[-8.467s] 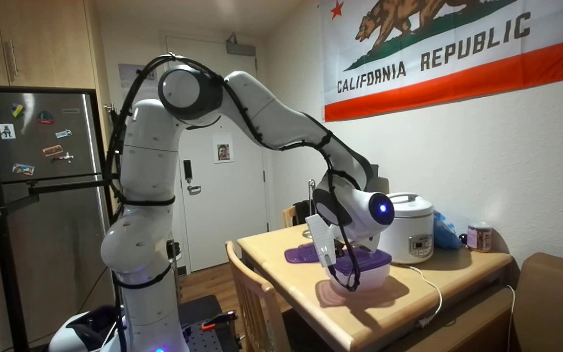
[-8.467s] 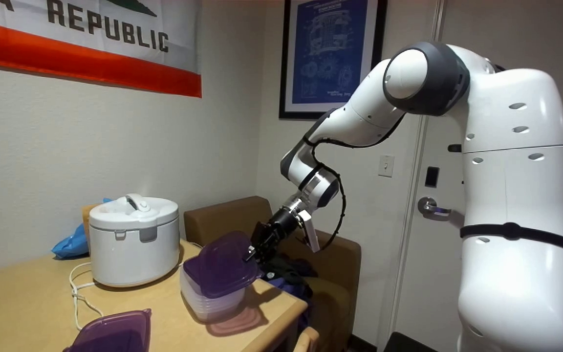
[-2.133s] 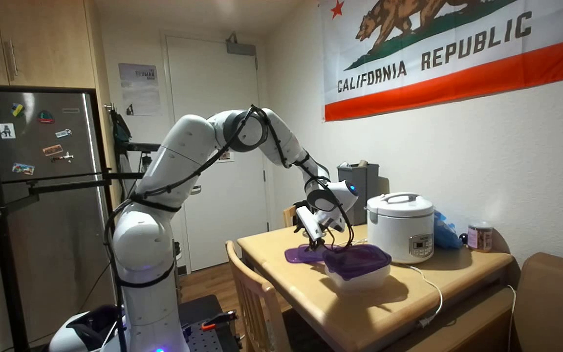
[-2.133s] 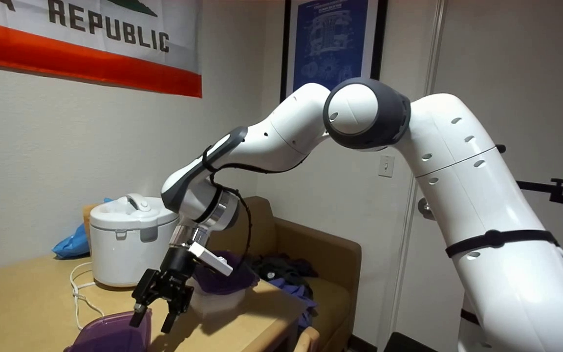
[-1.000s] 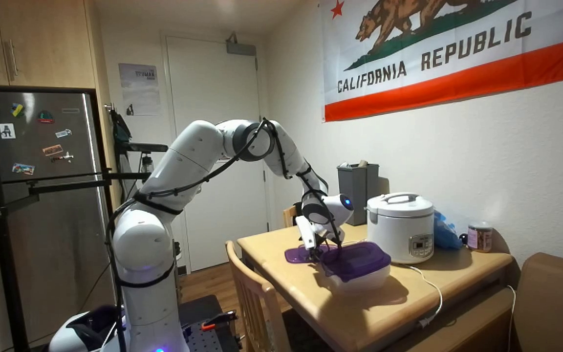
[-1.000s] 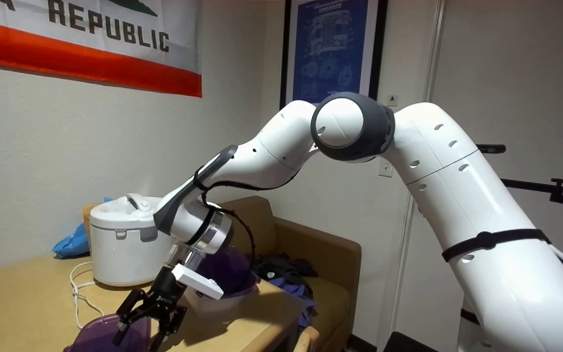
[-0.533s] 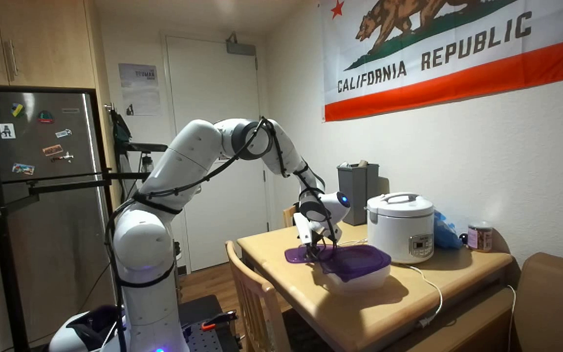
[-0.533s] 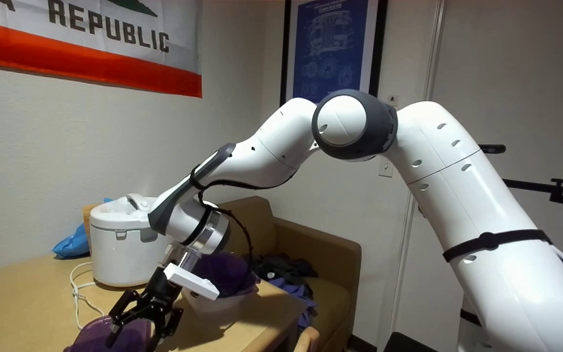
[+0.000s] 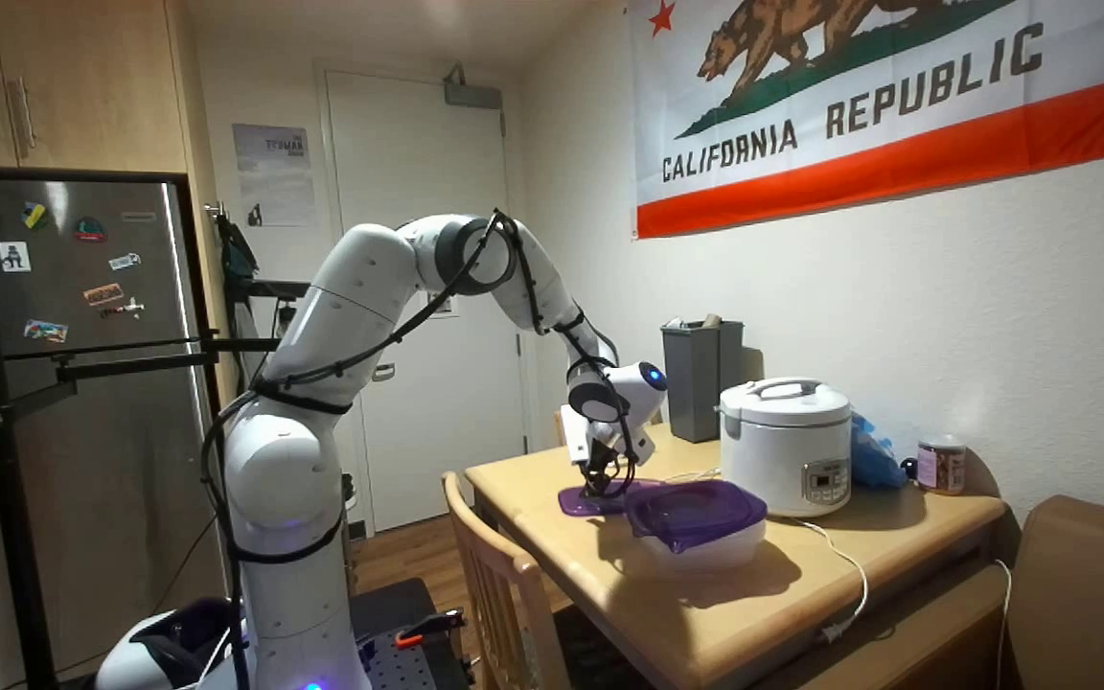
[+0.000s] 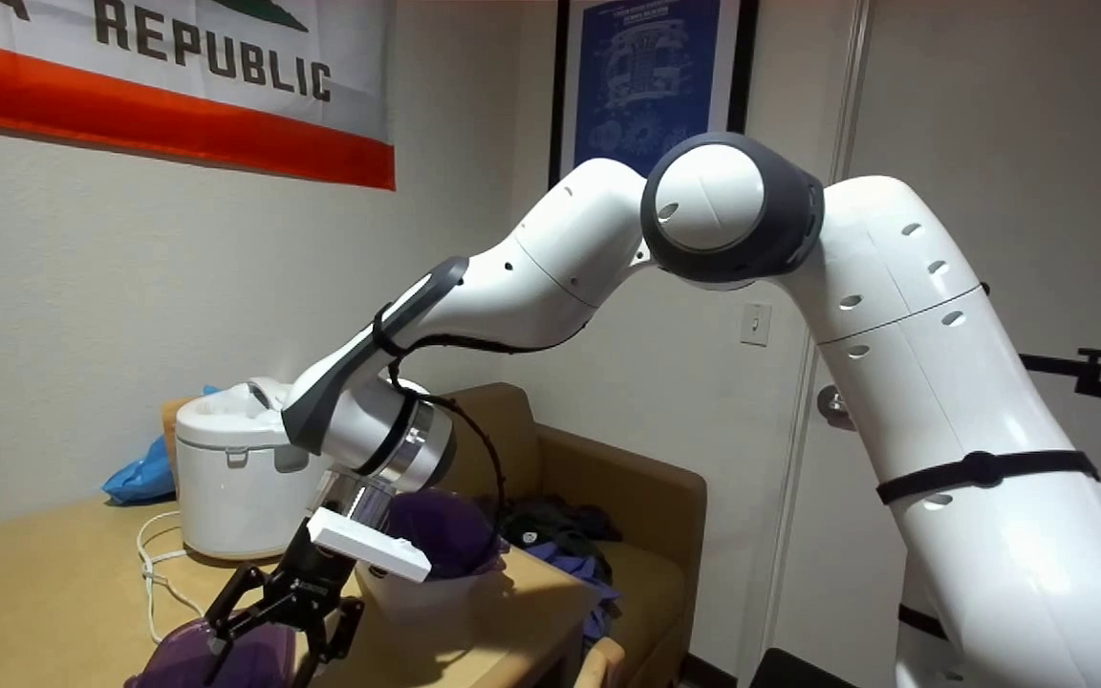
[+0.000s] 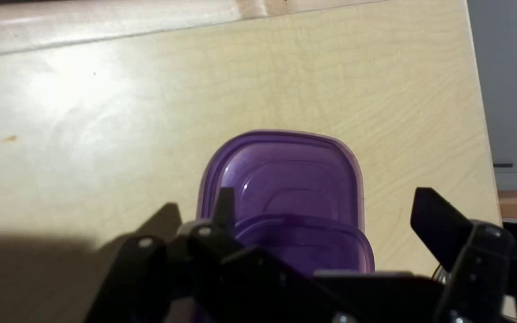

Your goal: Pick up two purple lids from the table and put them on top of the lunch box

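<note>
"What is seen first, on the left?"

"A shiny fridge (image 9: 121, 431), dotted with magnets (image 9: 90, 229), is seen. Then a white robot arm (image 9: 327, 316) is bent over toward the counter (image 9: 523, 479), and a wooden chair (image 9: 523, 575) is placed at the counter's side."

"And the two purple lids (image 9: 579, 503)? Where are they put?"

"They are laid on the counter, under the jaws. In the wrist view, one lid (image 11: 294, 188) is overlapped by the other lid (image 11: 326, 251), which is partly hidden by the jaws."

"Are the jaws squeezed together?"

"They are spread wide apart. The lids are mostly seen between them, but whether a lid is touched cannot be told."

"And what is found next, to the right?"

"The pale lunch box (image 9: 720, 554) is set near those lids, and a third purple lid (image 9: 701, 508) is rested on top of it, a bit crooked."

"And past the lunch box?"

"A white rice cooker (image 9: 777, 460) is stood just behind it. A blue bag (image 9: 873, 455) is partly hidden by the rice cooker, and a little jar (image 9: 943, 467) is set near the wall (image 9: 1041, 316). Above them, a big flag (image 9: 897, 144) is hung on the wall."
</note>
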You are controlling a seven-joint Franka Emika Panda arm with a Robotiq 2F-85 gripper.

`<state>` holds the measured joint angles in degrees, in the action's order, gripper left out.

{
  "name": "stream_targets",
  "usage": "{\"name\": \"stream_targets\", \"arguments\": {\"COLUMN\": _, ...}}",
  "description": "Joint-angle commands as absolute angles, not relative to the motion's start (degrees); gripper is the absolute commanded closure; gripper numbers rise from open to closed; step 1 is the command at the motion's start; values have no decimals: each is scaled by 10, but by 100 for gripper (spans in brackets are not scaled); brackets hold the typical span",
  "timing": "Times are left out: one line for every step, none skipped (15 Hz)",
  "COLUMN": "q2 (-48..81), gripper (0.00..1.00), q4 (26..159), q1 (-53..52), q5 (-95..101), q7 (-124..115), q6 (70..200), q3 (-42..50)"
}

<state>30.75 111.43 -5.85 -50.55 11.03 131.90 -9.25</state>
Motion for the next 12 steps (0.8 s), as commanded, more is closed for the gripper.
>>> {"name": "stream_targets", "arguments": {"q2": 282, "gripper": 0, "q4": 1148, "q1": -76, "q5": -488, "q7": 59, "q6": 1356, "q3": -85}}
{"name": "stream_targets", "arguments": {"q2": 285, "gripper": 0, "q4": 1148, "q1": -79, "q5": -481, "q7": 50, "q6": 1365, "q3": -84}}
{"name": "stream_targets", "arguments": {"q2": 290, "gripper": 0, "q4": 1147, "q1": -82, "q5": -472, "q7": 38, "q6": 1377, "q3": -81}}
{"name": "stream_targets", "arguments": {"q2": 296, "gripper": 0, "q4": 1145, "q1": -83, "q5": -464, "q7": 28, "q6": 1388, "q3": -80}}
{"name": "stream_targets", "arguments": {"q2": 300, "gripper": 0, "q4": 1144, "q1": -85, "q5": -454, "q7": 16, "q6": 1398, "q3": -79}}
{"name": "stream_targets", "arguments": {"q2": 304, "gripper": 0, "q4": 1142, "q1": -85, "q5": -446, "q7": 6, "q6": 1406, "q3": -78}}
{"name": "stream_targets", "arguments": {"q2": 307, "gripper": 0, "q4": 1141, "q1": -85, "q5": -437, "q7": -3, "q6": 1413, "q3": -78}}
{"name": "stream_targets", "arguments": {"q2": 312, "gripper": 0, "q4": 1138, "q1": -85, "q5": -427, "q7": -13, "q6": 1420, "q3": -77}}
{"name": "stream_targets", "arguments": {"q2": 316, "gripper": 0, "q4": 1135, "q1": -84, "q5": -420, "q7": -19, "q6": 1427, "q3": -77}}
{"name": "stream_targets", "arguments": {"q2": 321, "gripper": 0, "q4": 1132, "q1": -84, "q5": -410, "q7": -28, "q6": 1430, "q3": -76}}
{"name": "stream_targets", "arguments": {"q2": 324, "gripper": 0, "q4": 1129, "q1": -83, "q5": -403, "q7": -34, "q6": 1433, "q3": -76}}
{"name": "stream_targets", "arguments": {"q2": 328, "gripper": 0, "q4": 1126, "q1": -82, "q5": -396, "q7": -39, "q6": 1434, "q3": -76}}
